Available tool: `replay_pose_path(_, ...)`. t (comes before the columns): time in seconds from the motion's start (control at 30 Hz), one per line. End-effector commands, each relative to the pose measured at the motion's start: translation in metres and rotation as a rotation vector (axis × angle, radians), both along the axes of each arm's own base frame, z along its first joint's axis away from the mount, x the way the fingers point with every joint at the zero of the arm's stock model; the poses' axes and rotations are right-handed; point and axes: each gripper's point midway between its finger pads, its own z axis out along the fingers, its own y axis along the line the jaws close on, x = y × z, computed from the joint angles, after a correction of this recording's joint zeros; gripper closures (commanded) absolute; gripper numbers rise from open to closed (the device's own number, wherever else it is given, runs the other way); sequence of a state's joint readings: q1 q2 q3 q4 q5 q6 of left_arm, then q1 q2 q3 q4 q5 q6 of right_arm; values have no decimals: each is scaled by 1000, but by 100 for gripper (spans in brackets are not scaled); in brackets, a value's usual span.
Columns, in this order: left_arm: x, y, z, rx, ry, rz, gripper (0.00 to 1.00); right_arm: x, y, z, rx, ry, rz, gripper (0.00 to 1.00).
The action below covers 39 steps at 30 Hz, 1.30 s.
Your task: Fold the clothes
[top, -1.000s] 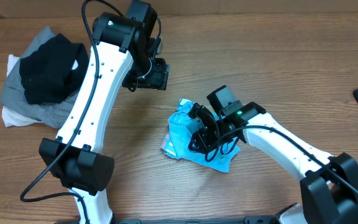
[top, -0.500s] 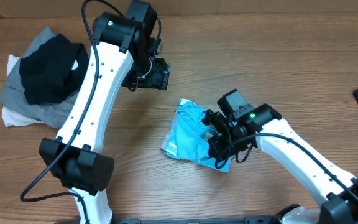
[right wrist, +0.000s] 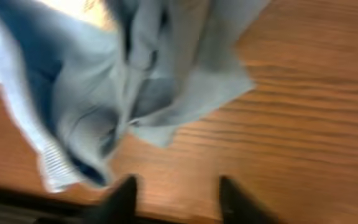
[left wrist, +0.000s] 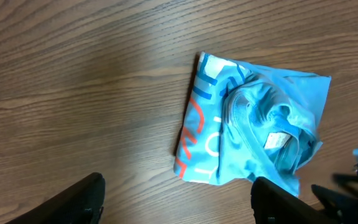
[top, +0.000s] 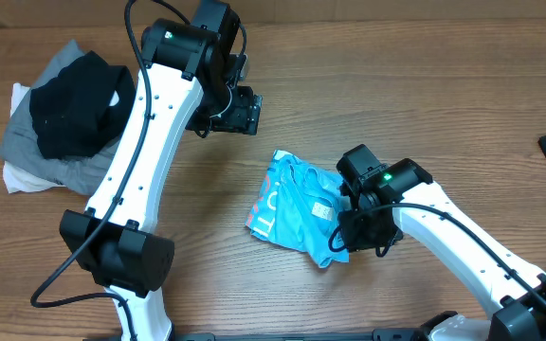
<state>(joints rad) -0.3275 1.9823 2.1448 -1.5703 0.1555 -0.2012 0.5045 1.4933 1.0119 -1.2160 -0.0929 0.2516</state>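
Plainly, left jaws and right jaws both gape empty over the wood-grain table (top: 425, 95) near the blue T-shirt (top: 292, 204).

The table (top: 425, 104) is of brown wood, with a fine grain that runs from left to right. Along its far edge lies a paler strip (top: 396, 9); what this is, I cannot tell. The light is even and gives the wood a soft sheen.

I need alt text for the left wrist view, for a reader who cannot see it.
A light blue T-shirt, folded into a small bundle with its collar and label facing up, lies on a wooden table. At the bottom edge, the left gripper is open, nothing between its fingers.
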Motion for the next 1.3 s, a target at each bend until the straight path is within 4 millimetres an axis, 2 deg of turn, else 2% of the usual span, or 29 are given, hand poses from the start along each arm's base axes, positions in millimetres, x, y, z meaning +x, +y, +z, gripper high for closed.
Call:
replay_pose_path(0.0,3,2,5,6,-27,-19,21,12,-8,5,-52,-64,-64,48)
replay_pose_path(0.1,3,2,5,6,-30,-23,19,33,8,7,21,-151,-50,51)
replay_pose_path(0.2,5,1,5,5,-38,-34,18,55,49,20,241,-245,79,50)
replay_pose_path(0.33,4,1,5,5,-36,-34,16,75,64,24,301,-322,84,50)
replay_pose_path(0.57,4,1,5,5,-37,-34,14,98,62,4,238,-364,74,54)
replay_pose_path(0.67,4,1,5,5,-37,-33,13,99,69,-6,258,-342,90,59)
replay_pose_path(0.77,4,1,5,5,-37,-33,13,103,73,-10,263,-346,94,59)
replay_pose_path(0.87,4,1,5,5,-37,-33,12,113,78,-6,286,-389,90,49)
replay_pose_path(0.93,5,1,5,4,-38,-33,12,118,81,-4,298,-410,80,37)
replay_pose_path(1.07,4,1,5,4,-37,-33,12,122,81,-3,294,-429,82,36)
replay_pose_path(1.23,4,1,5,3,-36,-32,11,129,65,-15,187,-448,68,44)
replay_pose_path(1.27,4,1,5,3,-36,-32,12,130,63,-18,168,-448,65,49)
